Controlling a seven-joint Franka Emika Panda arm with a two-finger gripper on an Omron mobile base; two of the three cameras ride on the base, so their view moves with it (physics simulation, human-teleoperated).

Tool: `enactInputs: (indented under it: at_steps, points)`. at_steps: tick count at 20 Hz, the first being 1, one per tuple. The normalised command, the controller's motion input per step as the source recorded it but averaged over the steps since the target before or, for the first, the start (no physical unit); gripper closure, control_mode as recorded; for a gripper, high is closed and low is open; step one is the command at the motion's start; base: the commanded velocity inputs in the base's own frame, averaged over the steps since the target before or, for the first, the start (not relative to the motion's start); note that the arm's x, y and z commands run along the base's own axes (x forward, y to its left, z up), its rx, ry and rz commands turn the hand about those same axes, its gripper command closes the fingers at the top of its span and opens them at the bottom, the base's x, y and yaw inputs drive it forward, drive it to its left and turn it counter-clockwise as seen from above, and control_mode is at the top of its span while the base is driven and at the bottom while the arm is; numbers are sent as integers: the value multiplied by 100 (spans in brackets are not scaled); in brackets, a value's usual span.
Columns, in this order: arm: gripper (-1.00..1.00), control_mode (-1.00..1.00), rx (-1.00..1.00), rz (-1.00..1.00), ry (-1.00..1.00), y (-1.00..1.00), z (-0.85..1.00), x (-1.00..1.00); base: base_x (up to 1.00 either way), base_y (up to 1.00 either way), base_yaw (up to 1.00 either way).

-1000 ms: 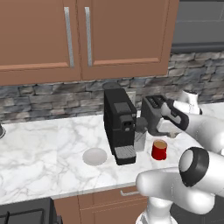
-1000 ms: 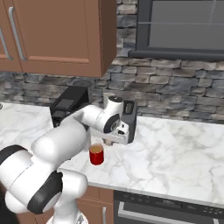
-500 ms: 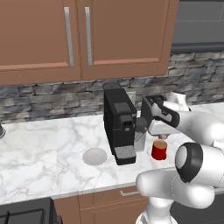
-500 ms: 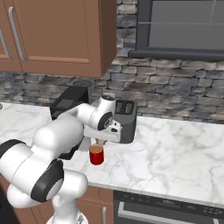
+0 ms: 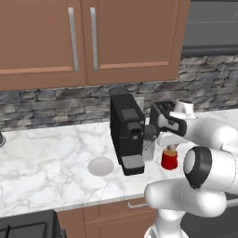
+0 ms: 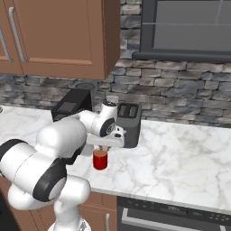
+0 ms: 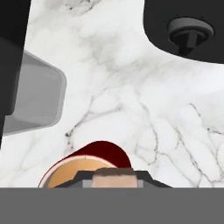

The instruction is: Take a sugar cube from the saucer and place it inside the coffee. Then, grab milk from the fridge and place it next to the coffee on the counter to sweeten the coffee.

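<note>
Since the earlier frame, we see the gripper (image 7: 114,174), pinching the sugar cube (image 7: 114,176), shifted towards the coffee (image 7: 74,171), which lies at 6 o'clock.

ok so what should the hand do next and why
Probably stay shut and move over the middle of the mug first: the hand is shut on the sugar cube at the mug's edge, and the cube should drop into the brown liquid. The saucer already lies bare.
</note>
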Motion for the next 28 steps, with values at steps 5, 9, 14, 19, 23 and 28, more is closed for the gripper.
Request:
enactInputs:
  at_steps: [5,9,14,19,23,28]
  points:
    - [100,-100,-6,5,-5,13,-5,-3,0,0,0]
    - [100,-100,-7,3,-7,17,0,-10,0,0,0]
    - [100,-100,-1,0,-11,1,0,-23,0,0,0]
    - [100,-100,-1,0,-19,0,0,-31,0,0,0]
    - [-100,-100,0,0,-6,0,-4,-2,0,0,0]
    - [-100,-100,0,0,0,0,-5,17,0,0,0]
